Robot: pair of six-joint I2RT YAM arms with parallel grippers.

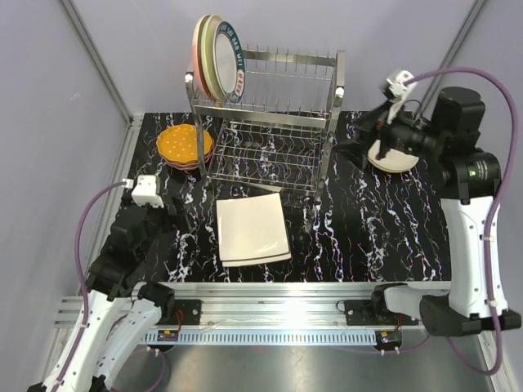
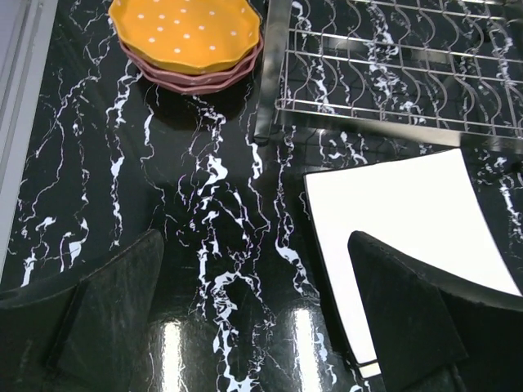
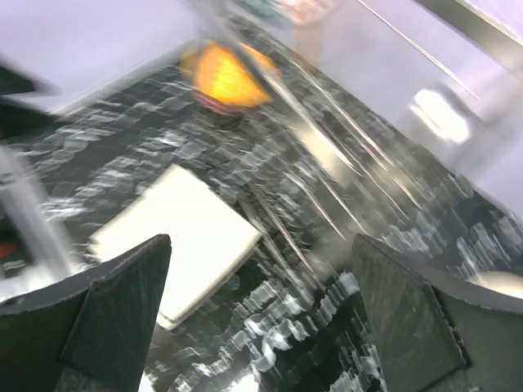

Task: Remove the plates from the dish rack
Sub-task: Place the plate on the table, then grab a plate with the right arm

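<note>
The chrome wire dish rack (image 1: pixel 270 122) stands at the back middle. Three plates stand upright at the left end of its top tier: pink-and-cream, cream, and white with a dark patterned rim (image 1: pixel 219 57). An orange plate (image 1: pixel 185 144) lies on maroon-pink plates left of the rack. Cream square plates (image 1: pixel 252 230) lie stacked in front of it. A cream round plate (image 1: pixel 394 157) lies at the right. My left gripper (image 1: pixel 181 211) is open and empty over bare table left of the square plates (image 2: pixel 409 237). My right gripper (image 1: pixel 357 147) is open and empty, raised beside the rack's right end.
The left wrist view shows the orange plate (image 2: pixel 186 33), the rack's lower tier (image 2: pixel 392 65) and the open gripper (image 2: pixel 255 245). The right wrist view is blurred: open gripper (image 3: pixel 261 245), square plates (image 3: pixel 172 237), orange plate (image 3: pixel 225 75). Grey walls surround the black marble table (image 1: pixel 368 237).
</note>
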